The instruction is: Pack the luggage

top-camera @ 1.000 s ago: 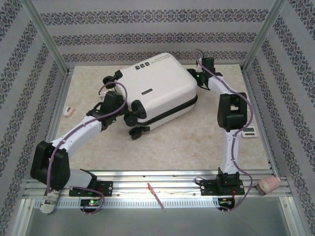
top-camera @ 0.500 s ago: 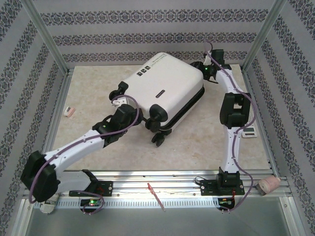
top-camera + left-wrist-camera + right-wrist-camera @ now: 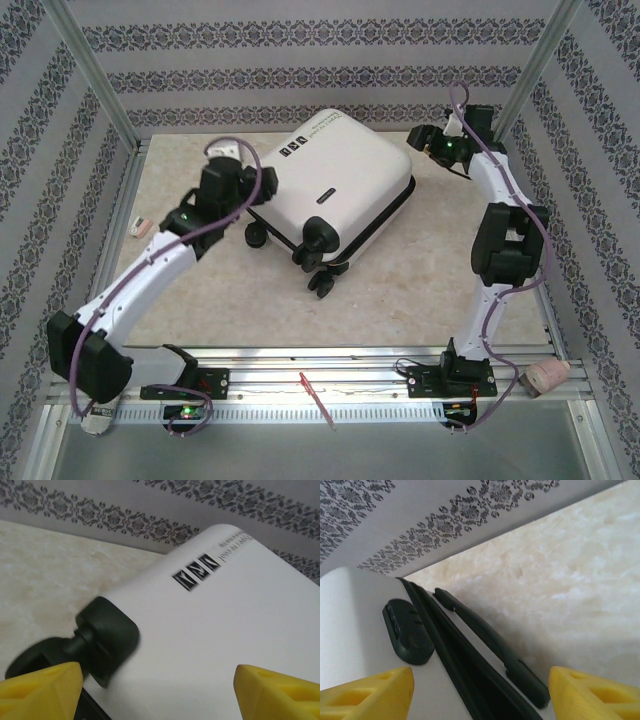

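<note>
The luggage (image 3: 335, 190) lies shut and flat on its side at upper centre of the table (image 3: 420, 290), logo end toward the back wall, wheels (image 3: 322, 232) pointing to the lower left. Within the last second it has slid right and swung round. The left arm has since come off the wheel end and drawn back to the upper left. The right arm has pulled away into the upper right corner. Left gripper (image 3: 157, 682): claw spread wide, holding nothing, one wheel (image 3: 107, 637) and the white shell just ahead of it. Right gripper (image 3: 482, 685): claw likewise wide and empty, facing the black handle (image 3: 490, 635) and the closed seam. Judgement: the repositioning push looks finished and both arms have let go. With the shell closed, the packing itself looks either done or not begun.
</note>
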You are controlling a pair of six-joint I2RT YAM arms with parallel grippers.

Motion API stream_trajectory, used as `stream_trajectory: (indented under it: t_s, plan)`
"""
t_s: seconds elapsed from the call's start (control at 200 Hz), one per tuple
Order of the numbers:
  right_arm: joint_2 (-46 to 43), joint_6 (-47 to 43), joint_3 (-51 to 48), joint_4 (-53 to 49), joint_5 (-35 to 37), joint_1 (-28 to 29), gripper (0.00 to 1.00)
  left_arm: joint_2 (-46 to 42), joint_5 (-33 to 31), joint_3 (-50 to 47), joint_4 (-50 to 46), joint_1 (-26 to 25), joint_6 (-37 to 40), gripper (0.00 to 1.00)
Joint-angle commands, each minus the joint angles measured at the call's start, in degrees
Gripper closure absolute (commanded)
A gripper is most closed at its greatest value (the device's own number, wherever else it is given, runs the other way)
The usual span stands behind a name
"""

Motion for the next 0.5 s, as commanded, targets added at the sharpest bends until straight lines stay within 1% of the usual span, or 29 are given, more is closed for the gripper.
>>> stream_trajectory:
  t_s: [0.0,0.09,0.175,0.205,0.245,0.3,0.38,0.495]
  plan:
    - [-5.0,3.4,-8.0,8.0,-3.4,-1.9,0.28,3.9,13.7,5.1,-4.2,6.9,2.9,0.20]
    - [-9.4,5.1,-15.0,13.2,-7.0,-3.0,0.24,8.0,14.1,10.6,-7.5,9.8,6.4,0.19]
    - [-13.6,4.7,-20.1,14.9,-7.7,-3.1,0.20,12.6,19.1,15.6,-9.3,13.6,8.3,0.19]
    - [-15.1,5.0,-22.0,16.1,-7.9,-3.1,0.15,14.6,20.9,17.4,-10.3,15.1,8.6,0.19]
    - [-16.8,5.7,-24.5,17.9,-8.1,-3.2,0.13,17.2,22.6,20.0,-11.8,17.1,8.8,0.21]
    - [-18.6,7.4,-27.7,20.2,-7.7,-3.7,0.12,20.5,21.5,23.4,-14.7,19.3,8.4,0.23]
    - [-20.3,9.9,-31.3,23.9,-9.1,-4.5,0.12,24.8,20.1,26.6,-16.6,21.8,8.8,0.23]
    - [-21.9,14.2,-35.8,30.3,-12.2,-4.8,0.12,31.8,20.9,31.3,-19.8,24.1,8.6,0.25]
